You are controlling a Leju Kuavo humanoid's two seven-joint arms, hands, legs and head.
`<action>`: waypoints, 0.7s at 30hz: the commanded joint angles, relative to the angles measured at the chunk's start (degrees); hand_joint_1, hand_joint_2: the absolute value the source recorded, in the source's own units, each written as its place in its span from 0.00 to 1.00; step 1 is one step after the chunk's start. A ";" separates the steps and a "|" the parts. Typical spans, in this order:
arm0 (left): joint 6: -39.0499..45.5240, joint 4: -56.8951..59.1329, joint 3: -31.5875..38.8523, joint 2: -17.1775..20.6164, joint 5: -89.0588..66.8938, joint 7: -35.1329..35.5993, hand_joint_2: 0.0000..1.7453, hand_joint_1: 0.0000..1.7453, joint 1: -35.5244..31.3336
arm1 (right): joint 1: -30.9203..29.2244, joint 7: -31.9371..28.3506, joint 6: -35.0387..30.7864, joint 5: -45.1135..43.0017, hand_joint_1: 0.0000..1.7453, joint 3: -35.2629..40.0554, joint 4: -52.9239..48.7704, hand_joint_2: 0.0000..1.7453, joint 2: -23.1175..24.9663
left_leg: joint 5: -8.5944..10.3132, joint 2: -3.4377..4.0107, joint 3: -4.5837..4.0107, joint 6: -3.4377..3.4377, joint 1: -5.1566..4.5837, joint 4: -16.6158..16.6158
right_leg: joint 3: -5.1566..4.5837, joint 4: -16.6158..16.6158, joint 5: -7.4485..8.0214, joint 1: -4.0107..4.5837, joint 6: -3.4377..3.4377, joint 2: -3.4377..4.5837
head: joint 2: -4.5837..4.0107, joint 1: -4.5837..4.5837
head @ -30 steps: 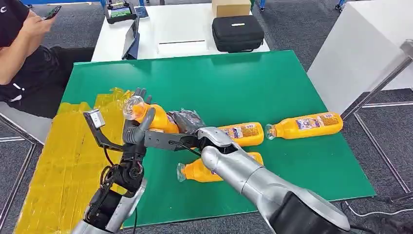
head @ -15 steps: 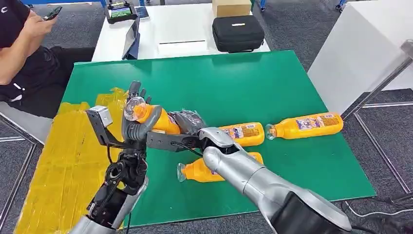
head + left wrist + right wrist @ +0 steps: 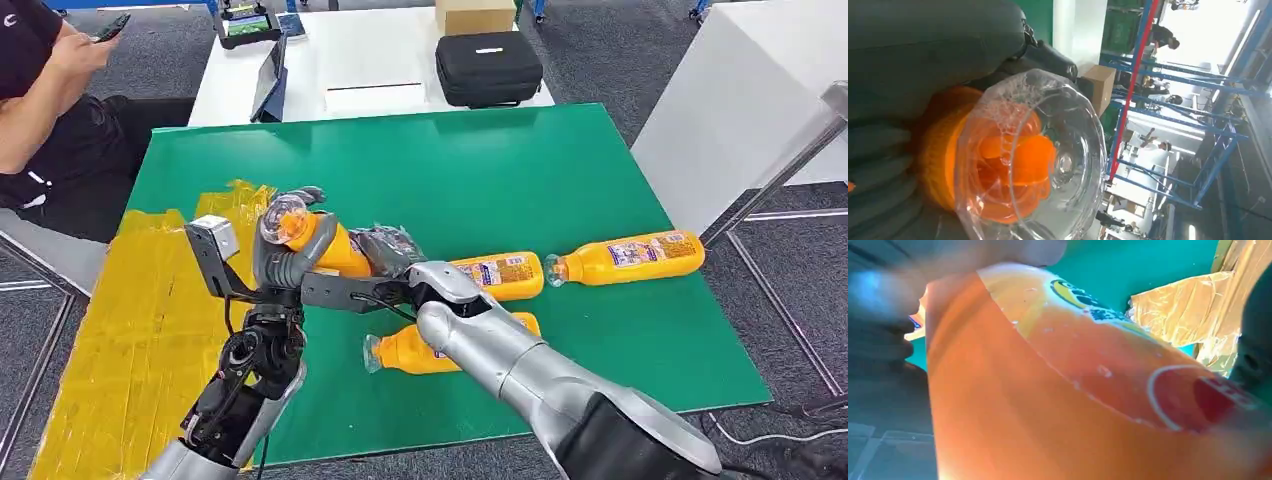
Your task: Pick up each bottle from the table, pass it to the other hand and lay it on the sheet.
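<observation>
Orange juice filled the bottle (image 3: 322, 243) that both hands shared above the green table (image 3: 560, 170), just beside the yellow sheet (image 3: 120, 330). From the head view, the left hand (image 3: 285, 255) had its fingers curled round the bottle's clear cap end, while the right hand (image 3: 385, 252) gripped the other end of it. I judged the hand-over only half done. If the right hand let go before the left had a full wrap, the bottle could tip out by its heavier end and drop onto the table edge instead of the sheet. Three more bottles lay on the green: one (image 3: 505, 272) close behind the right arm, one (image 3: 405, 352) partly under that arm, and one (image 3: 625, 257) well apart to the right. A careless swing of the arm could roll the near two.

The left wrist view showed the bottle's clear domed cap (image 3: 1048, 160) almost against the lens, with dark fingers (image 3: 883, 165) closed beside it; the grip looked shallow, near the very end.

In the right wrist view the bottle's label (image 3: 1128, 340) sat blurred and close. The fingers were too smeared to read there, so how firm that hold was I could not tell.
</observation>
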 commanded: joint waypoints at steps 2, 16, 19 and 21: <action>-2.16 4.35 -9.95 -3.92 -1.01 0.77 1.00 1.00 -2.45 | -2.13 -0.73 1.33 1.11 1.00 3.41 0.23 1.00 5.16 | -0.15 0.10 0.12 -0.07 -0.04 0.12 | 0.14 0.13 -0.18 -0.02 0.00 -0.08 | 0.00 0.00; -2.75 2.97 -9.12 -3.05 -1.13 0.60 1.00 1.00 -2.01 | -2.20 -0.27 -0.27 2.76 1.00 1.50 1.89 1.00 5.16 | -0.26 0.17 0.27 -0.11 -0.05 0.18 | 0.29 0.20 -0.29 -0.01 -0.01 -0.09 | 0.00 0.00; 0.14 -3.38 -6.33 -1.18 -3.25 -2.03 1.00 1.00 -0.24 | -2.21 -3.23 -2.91 3.48 0.53 -2.16 3.62 1.00 5.16 | -0.14 0.16 0.11 -0.07 -0.04 0.10 | 0.10 0.11 -0.14 -0.01 -0.01 -0.01 | 0.00 0.00; 0.09 -4.88 -5.90 -0.69 -3.48 -1.01 1.00 1.00 0.16 | -2.24 -3.95 -2.65 3.96 0.53 -3.03 4.01 1.00 5.16 | -0.13 0.22 0.06 -0.07 -0.03 0.11 | 0.03 0.13 -0.12 -0.01 -0.01 0.06 | 0.00 0.02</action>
